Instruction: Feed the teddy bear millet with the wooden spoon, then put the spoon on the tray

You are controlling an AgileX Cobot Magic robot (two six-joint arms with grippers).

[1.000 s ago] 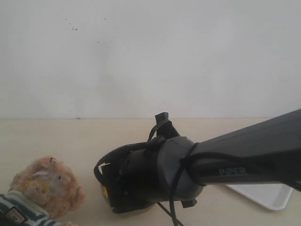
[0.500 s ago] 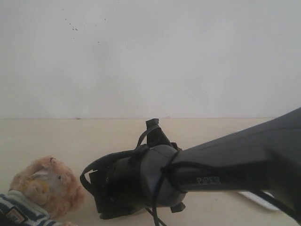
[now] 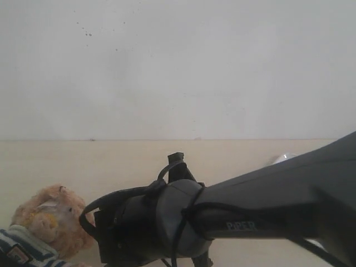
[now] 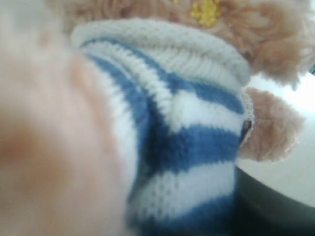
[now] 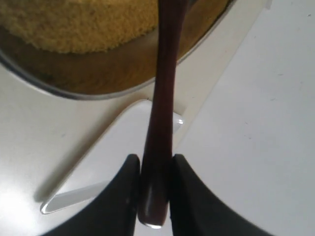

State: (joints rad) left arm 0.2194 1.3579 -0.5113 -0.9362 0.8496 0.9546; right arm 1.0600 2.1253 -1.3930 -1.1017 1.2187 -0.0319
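A plain white wall point(image 3: 178, 67) stands behind a pale tan tabletop point(image 3: 111, 161). The thick, dark right arm point(image 3: 261, 206) reaches across the tabletop from the right, with cables looped round its wrist. The tray point(image 5: 236, 137) lies directly beneath the right claw point(image 5: 155, 162), and its rounded corner sits a little ahead of the fingertips. It is flat and bright white, with a low rim. The teddy bear point(image 3: 47, 222) sits just beside the front end of the right arm's wrist housing. It is fluffy and light brown, and wears a knitted shirt in blue and white stripes. It fills the left wrist view at close range, where a yellow patch shows on the bear above the collar. The left claw shows only one dark finger, in the left wrist view, so whether it is spread or gripping cannot be told. Ahead of the right claw, past the tray's corner, a round steel bowl point(image 5: 98, 91) rests on the table and holds a heap of fine yellow millet. The right claw's two black fingers are pressed onto the very end of the wooden spoon point(image 5: 165, 73). Its slim, dark reddish-brown handle runs straight out from the claw, over the tray's corner and across the bowl's rim. The spoon's far end is cut off by the edge of the view.
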